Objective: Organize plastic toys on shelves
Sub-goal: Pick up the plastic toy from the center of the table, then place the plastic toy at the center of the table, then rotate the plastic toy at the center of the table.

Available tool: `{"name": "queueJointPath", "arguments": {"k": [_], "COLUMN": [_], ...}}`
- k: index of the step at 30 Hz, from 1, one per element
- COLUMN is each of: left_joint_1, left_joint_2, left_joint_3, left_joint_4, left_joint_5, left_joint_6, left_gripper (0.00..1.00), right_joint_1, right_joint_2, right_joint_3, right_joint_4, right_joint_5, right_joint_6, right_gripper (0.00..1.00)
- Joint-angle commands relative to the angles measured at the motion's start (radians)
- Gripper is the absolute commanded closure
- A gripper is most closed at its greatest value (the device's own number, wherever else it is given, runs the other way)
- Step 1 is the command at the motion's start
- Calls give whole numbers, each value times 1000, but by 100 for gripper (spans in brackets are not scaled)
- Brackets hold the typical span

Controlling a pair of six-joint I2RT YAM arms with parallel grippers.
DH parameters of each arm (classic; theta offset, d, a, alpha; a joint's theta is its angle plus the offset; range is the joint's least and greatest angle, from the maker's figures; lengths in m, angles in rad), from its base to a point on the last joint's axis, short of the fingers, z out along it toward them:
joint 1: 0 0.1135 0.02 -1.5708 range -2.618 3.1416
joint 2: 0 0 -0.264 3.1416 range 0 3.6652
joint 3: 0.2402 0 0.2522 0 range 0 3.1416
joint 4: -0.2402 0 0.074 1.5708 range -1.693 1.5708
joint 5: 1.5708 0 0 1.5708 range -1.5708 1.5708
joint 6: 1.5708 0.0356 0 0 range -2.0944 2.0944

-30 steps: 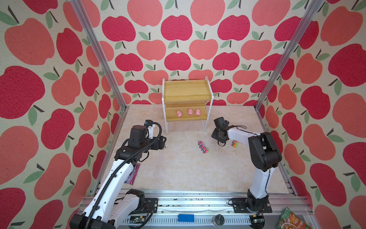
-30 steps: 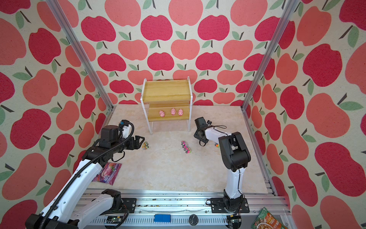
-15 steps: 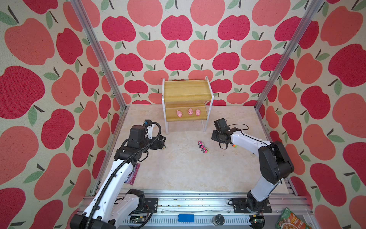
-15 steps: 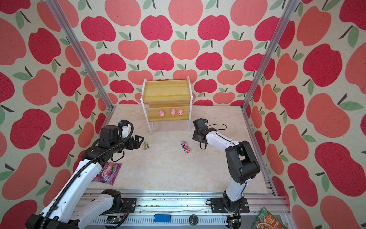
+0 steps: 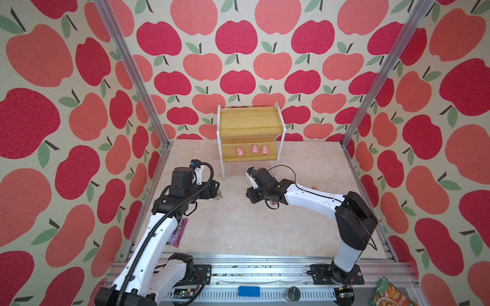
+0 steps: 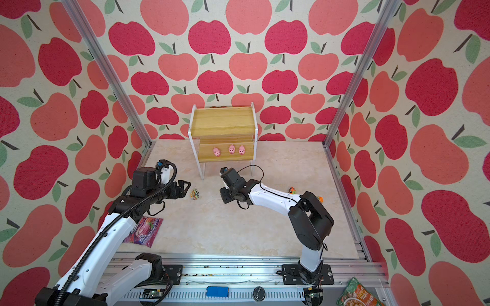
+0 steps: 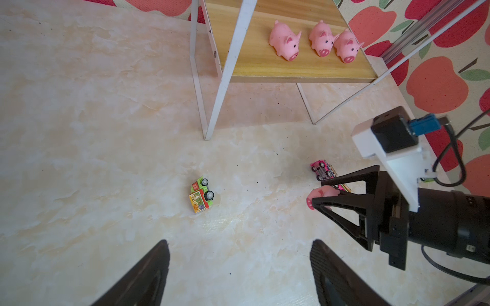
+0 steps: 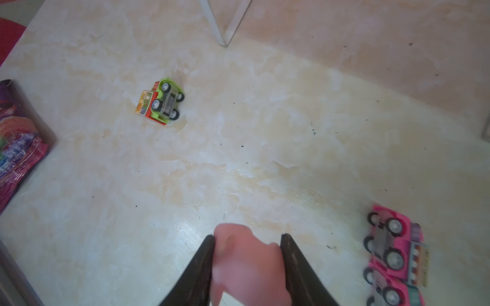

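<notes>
In the right wrist view my right gripper (image 8: 248,235) is shut on a pink pig (image 8: 246,265). The left wrist view shows that pig (image 7: 320,194) poking out of the black fingers above the floor. In both top views the right gripper (image 5: 249,196) (image 6: 224,194) hangs in front of the shelves (image 5: 249,122) (image 6: 222,119). Three pigs (image 5: 254,149) (image 6: 231,149) (image 7: 285,42) stand on the lower board. My left gripper (image 7: 238,242) (image 6: 185,185) is open and empty, short of a green truck (image 7: 201,196) (image 6: 195,195) (image 8: 160,100) lying on its side. Two pink trucks (image 8: 392,238) lie beside the right gripper.
A purple snack packet (image 6: 144,230) (image 8: 16,137) lies on the floor under the left arm. An orange truck (image 6: 292,189) sits behind the right arm near the right wall. A green pouch (image 6: 358,294) lies outside the frame at the front right.
My right gripper has swung left and toward the front, away from the right side, and now passes over the pink trucks with the pig in it. The left arm has not moved.
</notes>
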Motion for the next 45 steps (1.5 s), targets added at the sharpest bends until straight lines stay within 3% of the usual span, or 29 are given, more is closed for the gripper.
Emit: {"name": "queueJointPath", "arguments": {"k": [1, 14, 23, 30, 34, 45], "left_joint_1": [8, 17, 19, 18, 2, -17], "left_joint_2": [-18, -12, 4, 4, -15, -10], "left_joint_3": [-8, -11, -12, -36, -66, -92], "left_joint_4": [-19, -17, -16, 18, 58, 87], "left_joint_5": [-23, -28, -26, 13, 53, 92], "left_joint_6": [25, 27, 30, 54, 78, 126], "left_gripper": [14, 14, 15, 14, 14, 13], "right_joint_1": [15, 31, 25, -17, -36, 10], "right_joint_2": [101, 264, 239, 59, -36, -34], "right_joint_3": [82, 196, 196, 40, -71, -184], "right_joint_4": [-8, -71, -87, 60, 121, 159], "right_joint_5": [-129, -215, -199, -229, -228, -187], "right_joint_6": [-69, -142, -210, -224, -255, -359], "right_gripper": [57, 54, 36, 25, 25, 29]}}
